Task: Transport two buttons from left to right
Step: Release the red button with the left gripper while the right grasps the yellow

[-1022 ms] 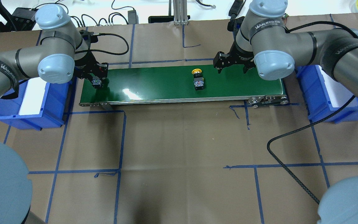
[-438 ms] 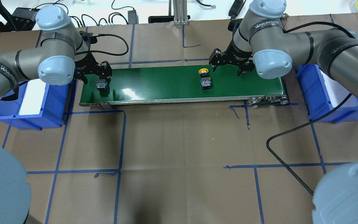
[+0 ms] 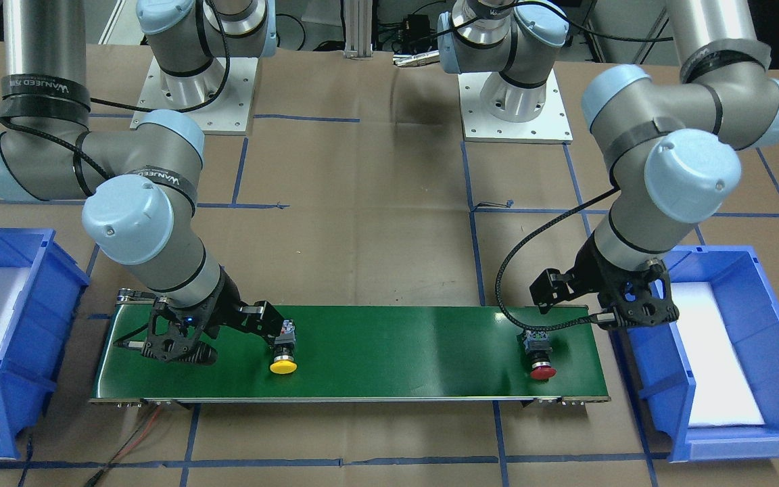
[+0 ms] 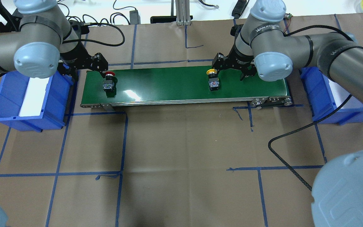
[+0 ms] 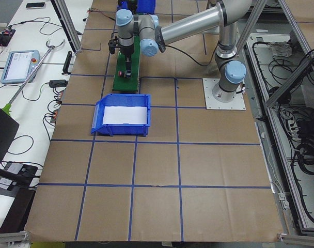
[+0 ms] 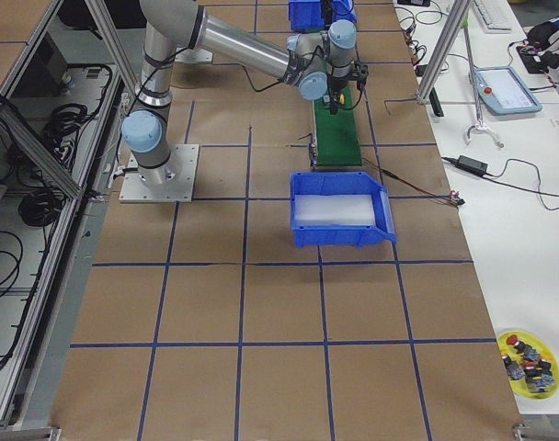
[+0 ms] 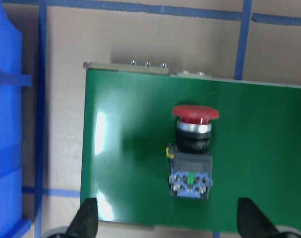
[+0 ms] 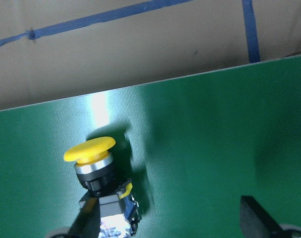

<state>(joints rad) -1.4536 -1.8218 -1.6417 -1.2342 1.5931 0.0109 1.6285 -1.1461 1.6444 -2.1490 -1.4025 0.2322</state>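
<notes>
Lying on their sides on the green belt [image 4: 169,85] along the desk's far edge: red button [image 4: 109,82] at the left end, yellow button [image 4: 213,80] right of middle. Left jaws wide, empty, clear of red, presumably so the belt can carry it. Right jaws wide, hanging beside yellow, likely staged for pickup into the right bin [image 4: 320,107].

Green belt [image 4: 169,83], left bin [image 4: 53,104], right bin [image 4: 320,94]

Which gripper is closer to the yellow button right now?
Right. The right gripper hangs open over the belt with one finger beside the yellow button; the left gripper is at the belt's other end, by the red button.
</notes>
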